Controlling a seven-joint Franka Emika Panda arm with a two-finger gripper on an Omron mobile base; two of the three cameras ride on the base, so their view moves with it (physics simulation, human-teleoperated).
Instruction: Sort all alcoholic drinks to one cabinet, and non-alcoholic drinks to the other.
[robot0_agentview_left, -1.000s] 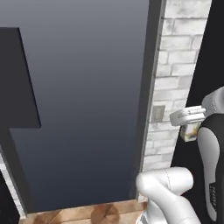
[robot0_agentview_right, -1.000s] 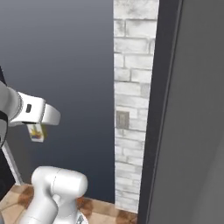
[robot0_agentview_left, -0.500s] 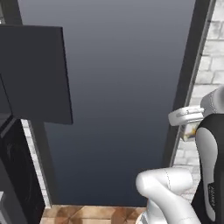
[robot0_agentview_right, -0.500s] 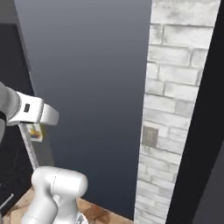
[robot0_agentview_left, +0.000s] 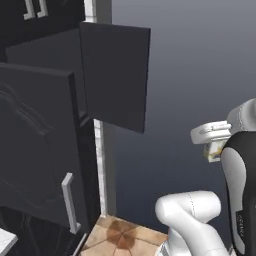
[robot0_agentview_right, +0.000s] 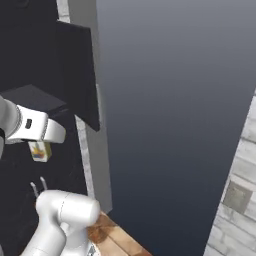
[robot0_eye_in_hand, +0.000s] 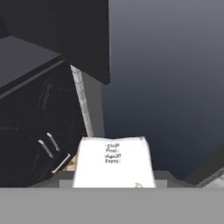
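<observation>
Camera swung; pale printed carton (robot0_eye_in_hand: 113, 162) aloft.

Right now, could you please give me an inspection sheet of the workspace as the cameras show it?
Surface: brown wood-pattern floor below the cabinets.
Job's things: small pale cream-yellow carton held in the air, printed top facing the hand camera.
Clutter: nothing seen.
Grippers: gripper shut on the carton.
Cables: nothing seen.
Surroundings: dark charcoal cabinet door open; carved dark door with silver handle also open; plain grey wall; white brick wall.
</observation>
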